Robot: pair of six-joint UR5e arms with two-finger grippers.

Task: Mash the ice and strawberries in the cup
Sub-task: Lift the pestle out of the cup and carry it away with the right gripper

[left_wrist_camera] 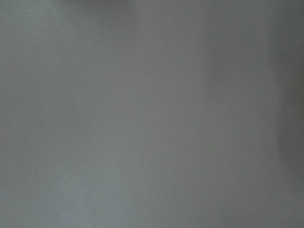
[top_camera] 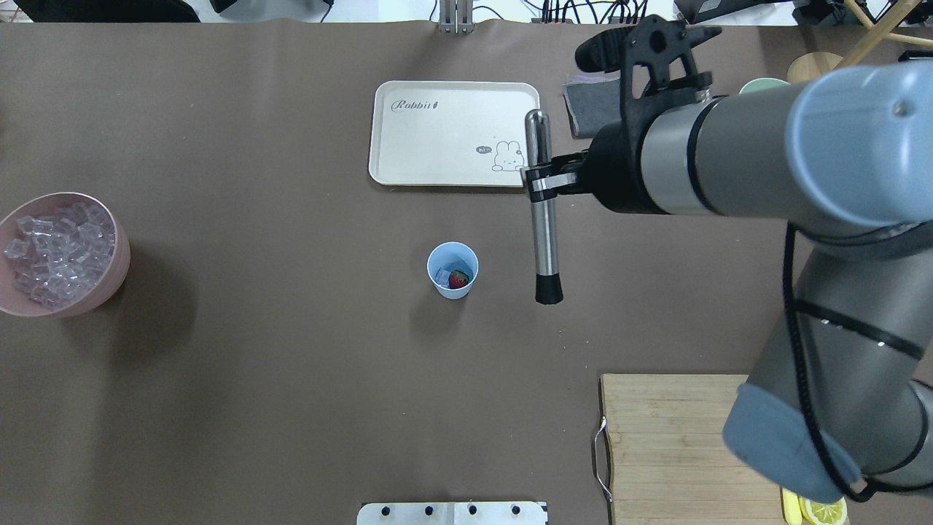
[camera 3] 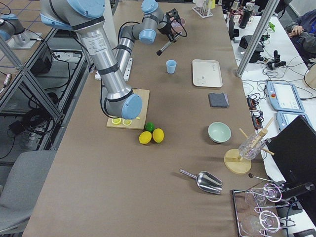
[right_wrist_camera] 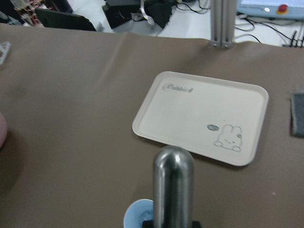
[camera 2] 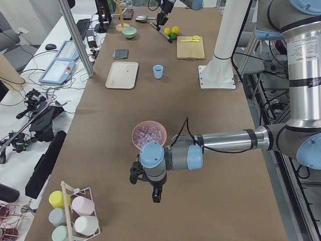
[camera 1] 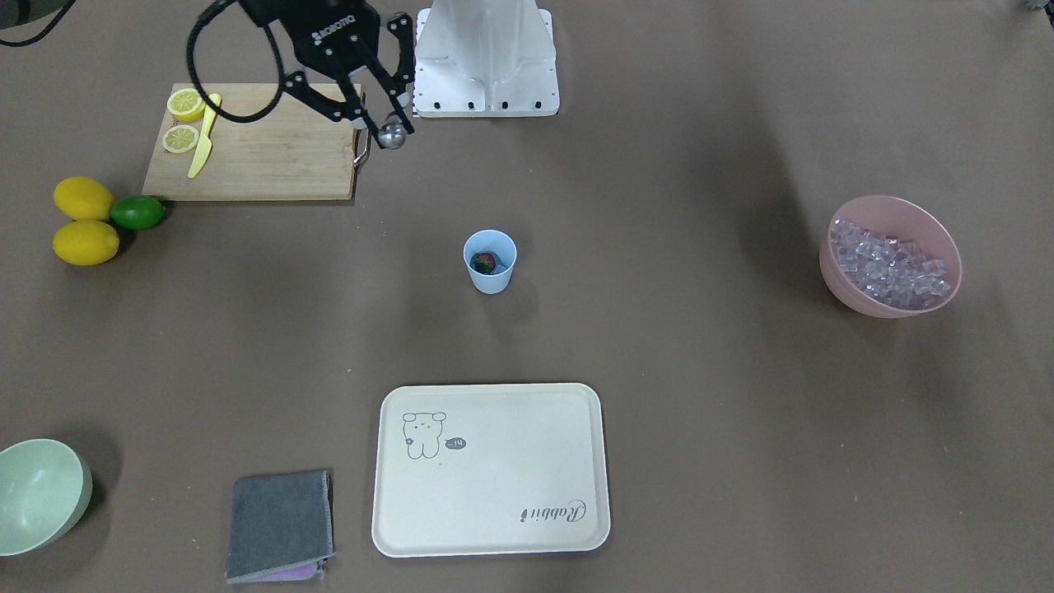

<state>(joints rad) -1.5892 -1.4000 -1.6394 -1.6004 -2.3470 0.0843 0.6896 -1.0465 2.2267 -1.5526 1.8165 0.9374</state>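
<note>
The light blue cup (top_camera: 453, 270) stands mid-table, also seen in the front view (camera 1: 490, 262). Inside it lie the red strawberry (top_camera: 458, 279) and a clear ice cube (top_camera: 442, 275). More ice (top_camera: 58, 251) fills the pink bowl (camera 1: 893, 218). My right gripper (top_camera: 541, 186) is shut on a steel muddler (top_camera: 543, 233) with a black tip. It holds it in the air to the right of the cup, beside the tray's corner. The muddler's top shows at the lower middle of the right wrist view (right_wrist_camera: 173, 185). My left gripper (camera 2: 148, 183) hangs past the pink bowl; I cannot tell whether it is open.
A cream tray (camera 1: 494, 469) lies beyond the cup, with a grey cloth (camera 1: 280, 523) and a pale green bowl (camera 1: 37, 494) to its side. A cutting board (camera 1: 272, 156) holds lemon halves and a yellow knife. Two lemons (camera 1: 85, 221) and a lime (camera 1: 137, 212) sit beside it.
</note>
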